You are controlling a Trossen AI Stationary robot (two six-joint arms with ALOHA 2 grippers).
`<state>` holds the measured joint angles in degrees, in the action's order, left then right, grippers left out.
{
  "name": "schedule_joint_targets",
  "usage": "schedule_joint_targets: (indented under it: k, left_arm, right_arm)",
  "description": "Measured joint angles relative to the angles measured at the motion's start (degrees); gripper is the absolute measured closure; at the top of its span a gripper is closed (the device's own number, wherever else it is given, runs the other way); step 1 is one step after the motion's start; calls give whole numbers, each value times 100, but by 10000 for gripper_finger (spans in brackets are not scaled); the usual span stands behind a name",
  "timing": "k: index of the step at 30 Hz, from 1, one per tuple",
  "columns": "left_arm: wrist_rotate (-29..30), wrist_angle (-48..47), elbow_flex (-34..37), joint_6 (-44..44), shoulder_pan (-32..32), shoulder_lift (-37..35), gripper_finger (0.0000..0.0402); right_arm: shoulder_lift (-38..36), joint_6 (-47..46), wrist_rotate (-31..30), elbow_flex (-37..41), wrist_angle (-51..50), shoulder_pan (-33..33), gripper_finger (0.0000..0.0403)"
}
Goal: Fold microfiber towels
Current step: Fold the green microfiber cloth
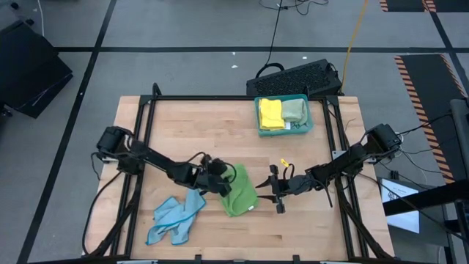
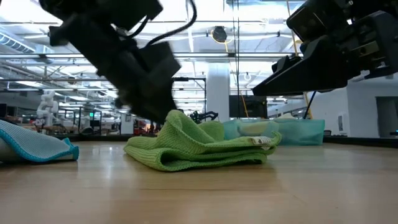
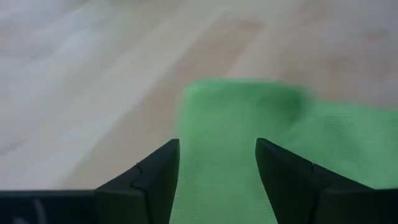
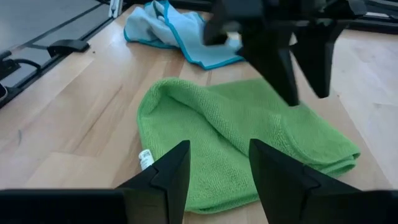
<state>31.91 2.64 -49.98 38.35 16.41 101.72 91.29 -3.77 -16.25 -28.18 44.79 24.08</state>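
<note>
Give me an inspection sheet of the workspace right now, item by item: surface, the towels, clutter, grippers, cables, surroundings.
Surface: wooden table, black frame round it.
Job's things: bright green towel folded over near the middle; light blue towel crumpled at the front left; yellow towel and pale green towel lying in the teal tray.
Clutter: nothing seen.
Grippers: left gripper open, over the bright green towel's edge; right gripper open, just beside that towel, not touching it.
Cables: yellow cable and black cable on the floor behind the table.
Surroundings: black box behind the tray; open hall beyond.
</note>
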Motion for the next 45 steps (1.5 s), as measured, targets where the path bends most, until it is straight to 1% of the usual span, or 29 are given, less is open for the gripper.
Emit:
schedule_joint_targets:
  k: [4,6,8,11,14,15,17,18,20,22,25,26,29,31,32,35,37,39,41,43,45]
  left_arm:
    - [-152,747,-24,-228,84,184,188]
    - [-227,793,-8,-252,75,257,188]
    - [-261,1099,-26,-188,52,424,188]
    - [-363,1183,-7,-160,41,652,188]
    - [-588,1849,-37,-245,32,817,188]
    - [-656,2169,-69,-328,32,851,188]
    - [-777,2706,-219,-464,34,961,188]
    - [-817,2715,-234,-603,54,965,188]
    - [-1039,2708,-412,-896,79,987,188]
    - [-1108,2409,-491,-1069,129,802,188]
    - [-1105,1537,-583,-1067,232,302,188]
    - [-1074,1078,-579,-976,289,81,188]
    - [-718,-104,-569,-487,504,-342,188]
    - [-392,-932,-477,-133,678,-499,188]
    - [-304,-1099,-453,19,736,-501,188]
    - [-217,-1383,-219,453,795,-468,188]
    - [-211,-1116,-87,591,764,-268,188]
    - [-210,-1136,101,635,749,-211,188]
    - [-230,-846,140,639,679,24,188]
    - [-256,-815,273,627,617,140,188]
    - [-255,-639,263,520,527,345,188]
  right_arm:
    - [0,1,-2,-2,-15,0,248]
    - [0,18,-2,0,-3,0,248]
    - [0,41,-2,-2,17,0,248]
    - [0,134,-6,0,94,0,248]
    - [0,185,-50,4,192,-36,248]
    - [0,142,-156,-1,252,-68,248]
    - [0,-108,-551,-4,290,-195,248]
    - [0,-283,-708,0,324,-307,248]
    - [0,-730,-758,-4,344,-546,248]
    - [64,-1239,-540,-14,394,-835,248]
    - [293,-1713,205,-51,415,-1196,248]
    - [413,-1820,428,-116,435,-1270,248]
    - [783,-1987,1075,-379,426,-1340,248]
    - [1046,-1944,1307,-712,383,-1329,248]
    - [1131,-1864,1399,-889,249,-1315,248]
    - [1314,-1599,1510,-1420,-321,-1314,248]
    - [1306,-1458,1571,-1684,-848,-1335,248]
    - [1305,-1367,1828,-1962,-1298,-1399,248]
    - [1231,-1342,2131,-2085,-1779,-1450,248]
    - [1224,-1327,2340,-2143,-1935,-1515,248]
    - [1143,-1396,2393,-2124,-2038,-1553,248]
